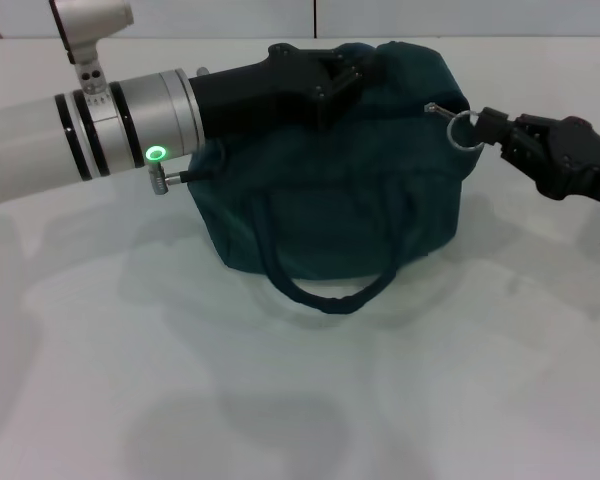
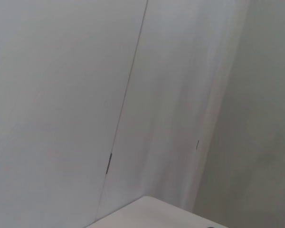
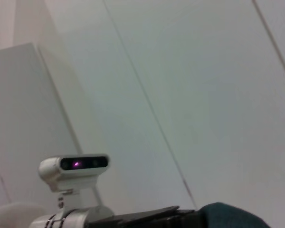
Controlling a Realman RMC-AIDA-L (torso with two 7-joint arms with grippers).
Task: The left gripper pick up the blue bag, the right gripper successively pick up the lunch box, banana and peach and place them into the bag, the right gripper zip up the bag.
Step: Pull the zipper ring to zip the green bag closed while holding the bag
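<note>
Head view shows the blue bag on the table, left gripper clamping its top, right gripper closing on the zipper ring; no food remains outside, so zipping looks nearly finished.

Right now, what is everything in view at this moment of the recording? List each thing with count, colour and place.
blue bag: one, dark teal-blue, on the table at the middle of the head view, far side; looks closed on top, so any contents are hidden.
bag handle: one loop visible, dark blue, hanging down the bag's near face onto the table.
zipper ring: one, metal, at the bag's upper corner on the robot's right.
table: one, white, under everything.
wall panels: pale grey, filling the left wrist view.
left gripper: black, pressed on the bag's top from the robot's left.
right gripper: black, at the zipper ring, fingers closing on it.
</note>
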